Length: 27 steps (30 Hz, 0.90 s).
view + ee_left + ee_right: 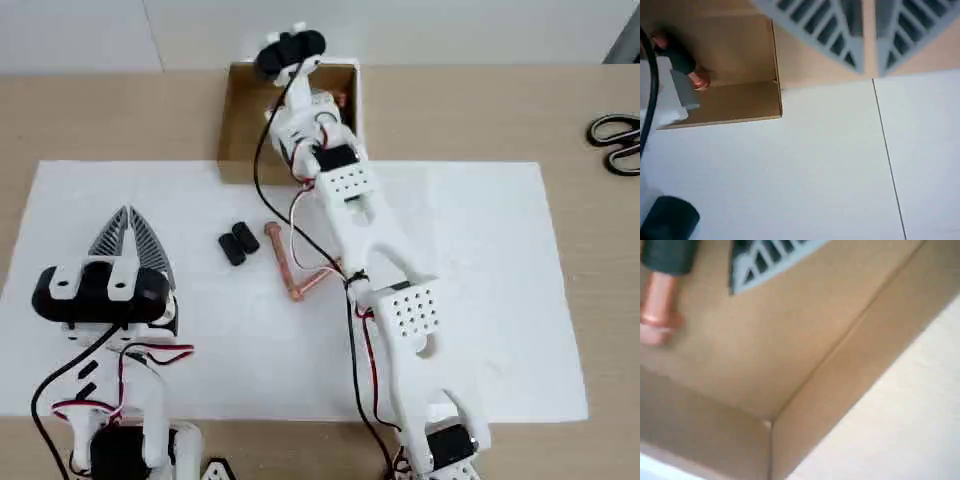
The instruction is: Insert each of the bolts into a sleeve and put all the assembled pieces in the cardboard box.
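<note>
The right hand hangs inside the open brown cardboard box, which stands on the wooden counter at 12 o'clock of the white paper sheet. It is open beside a black foam sleeve with a copper bolt through it.

The left hand is at 8 o'clock on the sheet, grey fingers nearly together, gripping nothing.

Two loose black sleeves lie mid-sheet. Two bare copper bolts lie just beside them, at 3 to 4 o'clock.

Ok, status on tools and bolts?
Right tool open beside sleeved bolt in cardboard box. Left tool shut, empty, over paper. Two bolts, two sleeves loose on paper. Right arm stretched alongside them.
</note>
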Tool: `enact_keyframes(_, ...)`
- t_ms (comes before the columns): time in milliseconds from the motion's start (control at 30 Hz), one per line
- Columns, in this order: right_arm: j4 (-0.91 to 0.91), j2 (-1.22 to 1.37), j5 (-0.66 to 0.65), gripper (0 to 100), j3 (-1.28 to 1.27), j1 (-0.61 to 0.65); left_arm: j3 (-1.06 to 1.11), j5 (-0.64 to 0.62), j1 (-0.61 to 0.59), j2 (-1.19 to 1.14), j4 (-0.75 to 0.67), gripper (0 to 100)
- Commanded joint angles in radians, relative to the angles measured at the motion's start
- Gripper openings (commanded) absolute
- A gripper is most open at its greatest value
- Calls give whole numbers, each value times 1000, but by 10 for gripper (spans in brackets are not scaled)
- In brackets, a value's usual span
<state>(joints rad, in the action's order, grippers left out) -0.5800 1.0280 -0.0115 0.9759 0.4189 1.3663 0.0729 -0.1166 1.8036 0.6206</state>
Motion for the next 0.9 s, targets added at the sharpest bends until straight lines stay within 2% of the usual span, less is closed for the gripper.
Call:
enact_keyframes(0,-288,-19,15,203,207,5,-5,0,-6,12,26,6)
enact_keyframes(200,-848,-10,12,202,540,44,-5,0,-6,12,170,6)
enact_keyframes(333,-1069,-10,15,202,595,85,-5,-3,-6,12,216,6)
enact_keyframes(633,-1099,-16,17,202,582,228,-2,0,-12,14,212,6)
enact_keyframes(733,-1101,-10,17,202,582,283,-2,0,-91,14,212,6)
enact_keyframes(867,-1101,8,18,202,526,314,-2,0,-261,14,212,6)
